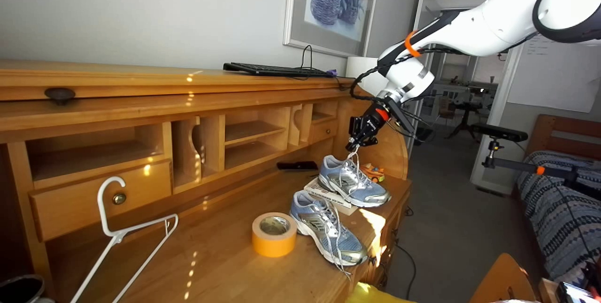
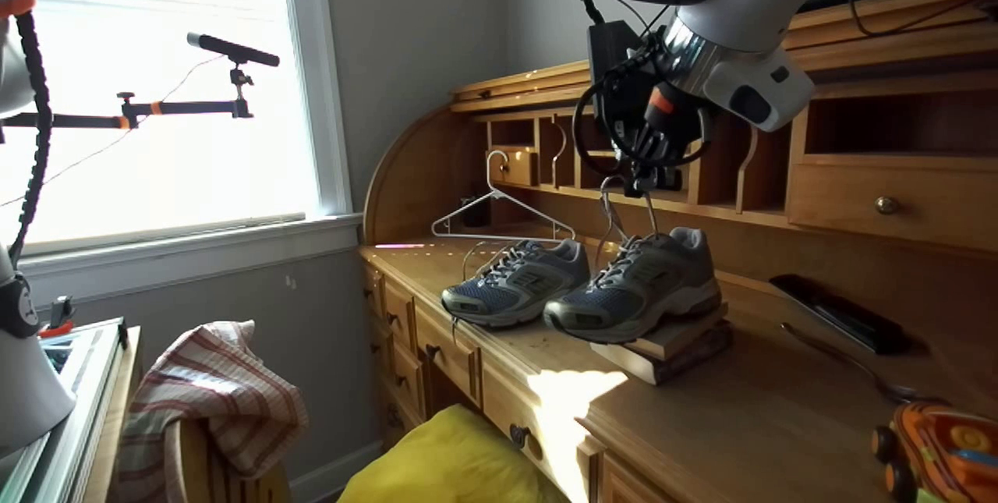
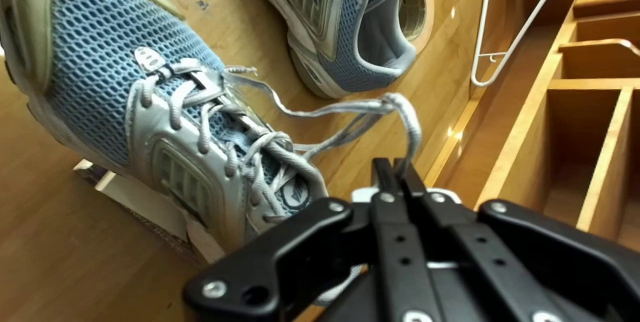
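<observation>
The claw (image 3: 393, 164) is directed downward with its fingers drawn together; the fingertips pinch a pale shoelace (image 3: 367, 106). From the fingertips, the shoelace runs in a curve to the lacing of the upper shoe (image 1: 354, 183), a blue-and-silver running shoe. The claw is positioned above this shoe, apart from its body.

The upper shoe is located sole down over a stack of books (image 1: 328, 194) on the table (image 1: 225, 265); its toe extends past the books. The lower shoe (image 1: 326, 228), of matching type, stands directly on the table alongside, toe facing the same way. A roll of orange tape (image 1: 274, 245) lies flat just beside the heel of the lower shoe.

On the other side of the upper shoe, an orange toy vehicle (image 2: 947, 448) rests on the table. A dark flat object (image 1: 297, 166) lies toward the back. In an exterior view, a metal utensil (image 2: 846, 355) lies between this object and the toy vehicle. A white hanger (image 2: 494, 193) is situated at the end away from the toy vehicle, hook upward. Wooden compartments (image 1: 256, 127) line the rear of the table. A black keyboard (image 1: 277, 69) rests on the ledge above them.
</observation>
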Available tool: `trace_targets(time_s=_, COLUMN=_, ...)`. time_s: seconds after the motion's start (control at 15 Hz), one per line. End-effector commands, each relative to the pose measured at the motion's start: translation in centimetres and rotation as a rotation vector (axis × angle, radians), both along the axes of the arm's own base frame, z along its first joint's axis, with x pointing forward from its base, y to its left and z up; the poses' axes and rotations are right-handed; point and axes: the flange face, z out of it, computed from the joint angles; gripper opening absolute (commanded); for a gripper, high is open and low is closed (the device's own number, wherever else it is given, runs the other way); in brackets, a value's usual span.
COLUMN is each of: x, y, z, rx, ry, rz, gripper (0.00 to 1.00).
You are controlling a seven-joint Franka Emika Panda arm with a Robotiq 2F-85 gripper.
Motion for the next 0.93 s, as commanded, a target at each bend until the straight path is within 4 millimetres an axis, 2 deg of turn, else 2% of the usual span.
trace_targets(time_s=0.0, x=1.2, y=0.8, z=0.4, rx=-0.008, ry=-0.053, rz=0.021, gripper=0.0)
trace_targets(time_s=0.13, x=1.6, y=1.1, z=1.2, rx=-0.029, ry=-0.078, rz=0.054, gripper=0.01)
trace_targets(time_s=0.2, x=1.6, y=1.2, z=1.5, rx=-0.038, ry=-0.091, rz=0.068, gripper=0.06)
trace_targets(time_s=0.27, x=1.6, y=1.1, z=1.6, rx=-0.042, ry=-0.101, rz=0.069, gripper=0.29)
trace_targets(time_s=0.33, x=1.6, y=1.0, z=1.7, rx=-0.048, ry=-0.11, rz=0.069, gripper=0.31)
trace_targets(time_s=0.4, x=1.5, y=0.8, z=1.7, rx=-0.043, ry=-0.116, rz=0.064, gripper=0.27)
trace_targets(time_s=0.53, x=1.3, y=0.4, z=1.7, rx=-0.042, ry=-0.123, rz=0.054, gripper=0.4)
trace_targets(time_s=0.6, x=1.2, y=0.1, z=1.7, rx=-0.037, ry=-0.129, rz=0.045, gripper=0.51)
trace_targets(time_s=0.67, x=1.1, y=-0.1, z=1.7, rx=-0.03, ry=-0.132, rz=0.034, gripper=0.57)
trace_targets(time_s=0.87, x=0.9, y=-0.6, z=1.8, rx=-0.024, ry=-0.142, rz=0.013, gripper=0.57)
